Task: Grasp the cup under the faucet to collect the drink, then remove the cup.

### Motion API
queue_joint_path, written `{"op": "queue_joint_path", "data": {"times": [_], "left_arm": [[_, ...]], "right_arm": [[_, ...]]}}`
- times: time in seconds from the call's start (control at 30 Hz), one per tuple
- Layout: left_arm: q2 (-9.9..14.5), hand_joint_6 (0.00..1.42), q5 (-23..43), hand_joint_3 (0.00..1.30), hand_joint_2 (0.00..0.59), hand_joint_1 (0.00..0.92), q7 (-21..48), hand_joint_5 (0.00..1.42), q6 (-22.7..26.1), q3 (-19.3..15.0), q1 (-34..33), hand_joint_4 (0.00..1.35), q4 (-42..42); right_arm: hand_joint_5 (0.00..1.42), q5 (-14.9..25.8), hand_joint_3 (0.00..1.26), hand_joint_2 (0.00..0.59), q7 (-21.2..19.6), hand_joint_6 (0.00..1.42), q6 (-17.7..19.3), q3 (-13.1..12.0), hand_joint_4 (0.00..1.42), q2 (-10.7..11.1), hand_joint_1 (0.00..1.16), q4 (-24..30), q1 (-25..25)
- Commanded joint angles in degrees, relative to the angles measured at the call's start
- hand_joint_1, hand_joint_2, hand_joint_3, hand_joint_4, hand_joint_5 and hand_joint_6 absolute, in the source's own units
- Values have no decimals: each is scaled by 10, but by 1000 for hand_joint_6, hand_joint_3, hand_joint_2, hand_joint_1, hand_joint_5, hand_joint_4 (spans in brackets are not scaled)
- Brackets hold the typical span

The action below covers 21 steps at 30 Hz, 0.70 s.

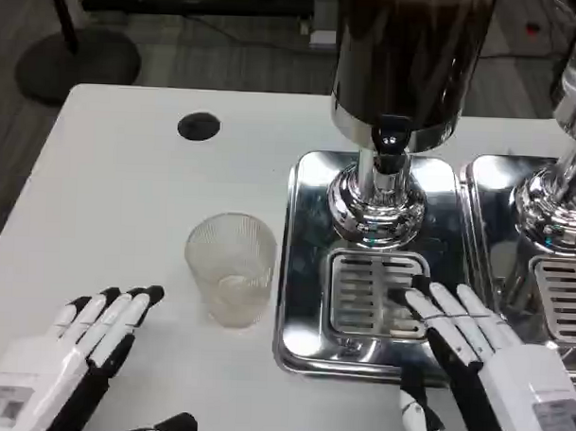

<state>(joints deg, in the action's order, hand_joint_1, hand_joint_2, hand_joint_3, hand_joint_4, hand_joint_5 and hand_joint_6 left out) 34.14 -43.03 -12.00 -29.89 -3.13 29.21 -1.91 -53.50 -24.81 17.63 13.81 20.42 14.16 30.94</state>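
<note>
Clear cup (231, 268) upright on white table (128, 191), just off steel tray's (305, 273) left edge, not under faucet (390, 148). Left hand (80, 345) and right hand (482, 350) both empty, fingers spread, wrists cut off at bottom edge. Dispenser tank (412, 50) top cropped.

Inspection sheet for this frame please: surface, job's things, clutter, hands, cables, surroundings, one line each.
Surface: white table, with a round dark hole near its far edge.
Job's things: clear ribbed cup upright on the table, left of the steel drip tray, not under the faucet; it looks empty. The dispenser holds a dark drink.
Clutter: nothing seen.
Hands: left hand open, held above the table, near the cup but apart from it; right hand open, fingers over the tray's grate.
Cables: a dark cable on the floor beyond the table.
Surroundings: second dispenser at right; round stand base on grey floor.
</note>
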Motion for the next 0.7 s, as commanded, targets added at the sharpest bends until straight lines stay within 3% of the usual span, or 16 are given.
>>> {"op": "queue_joint_path", "data": {"times": [0.03,0.37,0.7], "left_arm": [[4,0,7,0,138,0,-8,0,-6,3,-8,0,18],[6,0,20,0,121,0,-6,0,-27,5,-21,0,40],[-1,43,79,0,86,0,6,0,-37,0,-45,0,71]], "right_arm": [[60,-3,178,586,-8,163,-3,2,96,-4,440,2,-3],[61,2,185,586,-7,171,-6,-2,96,-6,451,5,0],[62,2,190,586,-7,176,-7,-1,96,-12,458,5,2]]}}
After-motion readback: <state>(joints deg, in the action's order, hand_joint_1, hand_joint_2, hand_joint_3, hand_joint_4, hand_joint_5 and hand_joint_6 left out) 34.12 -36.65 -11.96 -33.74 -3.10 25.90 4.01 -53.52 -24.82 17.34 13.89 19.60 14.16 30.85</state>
